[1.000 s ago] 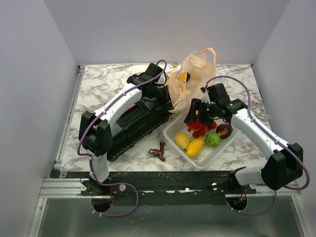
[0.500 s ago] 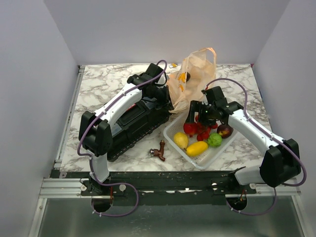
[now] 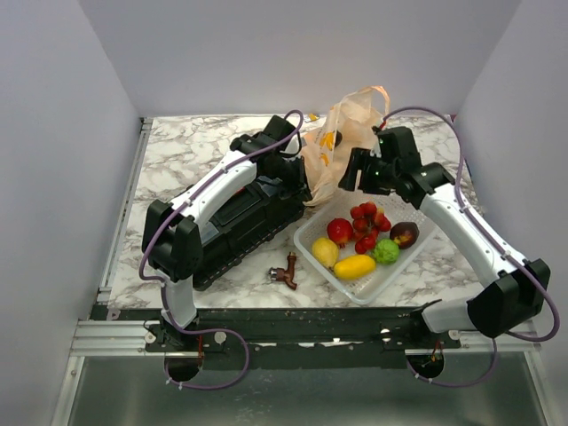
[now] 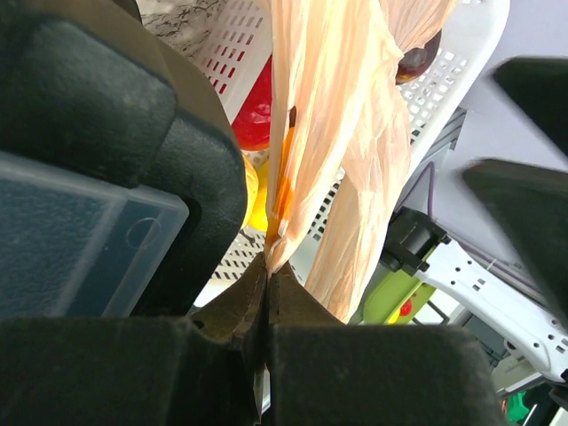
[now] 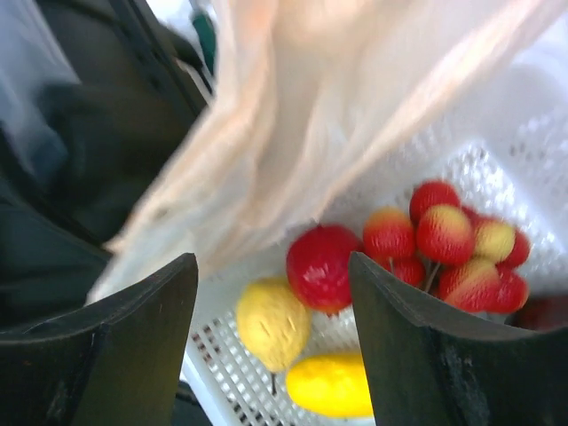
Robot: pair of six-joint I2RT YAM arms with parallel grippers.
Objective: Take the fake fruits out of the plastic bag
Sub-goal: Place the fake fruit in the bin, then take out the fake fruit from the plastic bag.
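Observation:
The tan plastic bag (image 3: pixel 353 124) printed with bananas stands upright behind the white mesh basket (image 3: pixel 401 264). My left gripper (image 3: pixel 304 177) is shut on the bag's edge (image 4: pixel 282 232). My right gripper (image 3: pixel 360 174) is open and empty, hanging over the basket's far rim next to the bag (image 5: pixel 293 115). In the basket lie a red apple (image 3: pixel 340 232), a red berry cluster (image 3: pixel 366 217), a lemon (image 3: pixel 325 252), a yellow mango (image 3: pixel 354 266) and a lime (image 3: pixel 385 252). The right wrist view shows the apple (image 5: pixel 321 266), lemon (image 5: pixel 272 324), mango (image 5: pixel 330 386) and berries (image 5: pixel 448 240) below the open fingers (image 5: pixel 133 328).
A dark maroon glossy fruit (image 3: pixel 405 234) lies at the basket's right side. A black case (image 3: pixel 238 220) lies under my left arm. A small brown object (image 3: pixel 286 271) sits on the marble table (image 3: pixel 182 160) left of the basket. Walls close in both sides.
My right gripper has let go of the red apple, which now lies in the basket. It has risen and moved back toward the bag, open. The left gripper has kept its hold.

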